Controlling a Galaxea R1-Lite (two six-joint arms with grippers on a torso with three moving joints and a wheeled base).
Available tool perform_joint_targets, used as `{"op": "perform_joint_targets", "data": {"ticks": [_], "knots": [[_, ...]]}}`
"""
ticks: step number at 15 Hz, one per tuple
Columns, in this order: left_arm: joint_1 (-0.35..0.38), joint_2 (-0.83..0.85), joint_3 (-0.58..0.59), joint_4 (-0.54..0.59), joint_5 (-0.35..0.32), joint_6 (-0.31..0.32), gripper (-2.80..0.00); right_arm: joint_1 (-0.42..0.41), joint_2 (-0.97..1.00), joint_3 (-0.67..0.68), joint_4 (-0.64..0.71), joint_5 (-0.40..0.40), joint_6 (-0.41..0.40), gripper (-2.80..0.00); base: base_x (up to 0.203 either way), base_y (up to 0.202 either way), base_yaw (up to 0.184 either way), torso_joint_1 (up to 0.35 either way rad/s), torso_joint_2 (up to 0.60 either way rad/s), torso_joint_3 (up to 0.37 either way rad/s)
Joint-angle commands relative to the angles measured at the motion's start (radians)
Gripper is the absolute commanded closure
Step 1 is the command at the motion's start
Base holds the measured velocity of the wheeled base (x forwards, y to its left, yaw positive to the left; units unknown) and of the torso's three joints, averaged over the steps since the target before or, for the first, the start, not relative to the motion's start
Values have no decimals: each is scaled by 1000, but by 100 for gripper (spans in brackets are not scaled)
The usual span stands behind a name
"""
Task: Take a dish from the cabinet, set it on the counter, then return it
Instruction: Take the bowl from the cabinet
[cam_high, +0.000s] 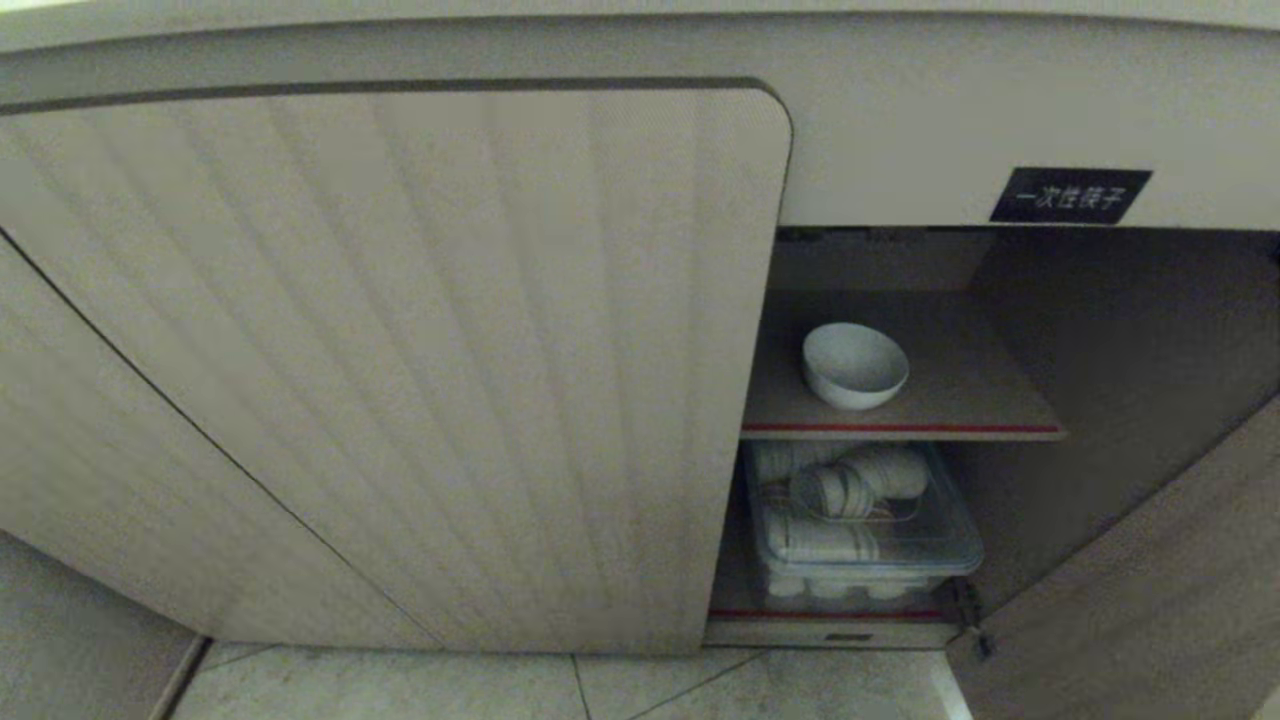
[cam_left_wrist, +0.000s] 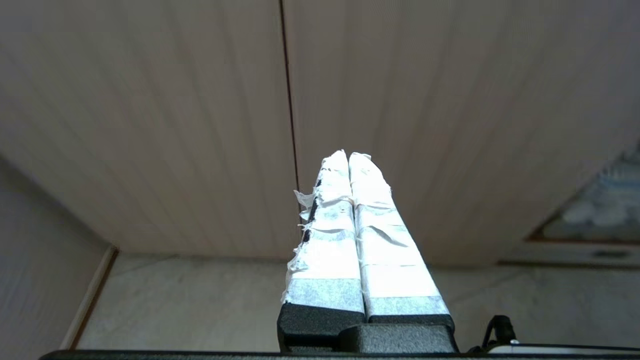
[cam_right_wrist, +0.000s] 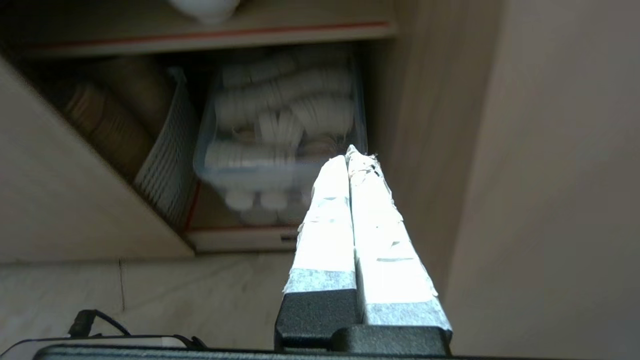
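**Inspector:** Pale floor tiles (cam_high: 560, 690) run under a beige low cabinet with ribbed, round-cornered doors (cam_high: 400, 360); its right bay stands open. Report your pincers.

**Operator:** My right gripper (cam_right_wrist: 350, 155) has its taped fingers pressed together, nothing between them. It hangs low before the open bay, aimed at the clear plastic box of stacked white paper cups (cam_high: 860, 530) on the bottom level. My left gripper (cam_left_wrist: 348, 159) is likewise closed and empty, facing the shut door.

**Inspector:** And the dish?

**Operator:** A small plain white round ceramic bowl (cam_high: 855, 365) sits upright on the red-edged inner shelf (cam_high: 900, 428), above and beyond my right fingertips, well apart from them. Only the counter's front edge is in view.

**Inspector:** Recommendation?

**Operator:** As I judge it: spread the right fingers before entering, rise over the red edge, keep off the left door, and take the bowl's near rim, one finger inside and one outside. Lift before withdrawing; glazed ceramic may slip.
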Motion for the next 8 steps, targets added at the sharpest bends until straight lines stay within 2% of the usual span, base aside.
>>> {"op": "perform_joint_targets", "data": {"ticks": [1,3,8], "knots": [[2,0,0,0,1,0,0,0,1,0,0,0,0,0,192,0,9,1,2,0],[0,0,0,0,1,0,0,0,1,0,0,0,0,0,98,0,3,5,1,0],[0,0,0,0,1,0,0,0,1,-1,0,0,0,0,0,0,0,0,0,0]]}}
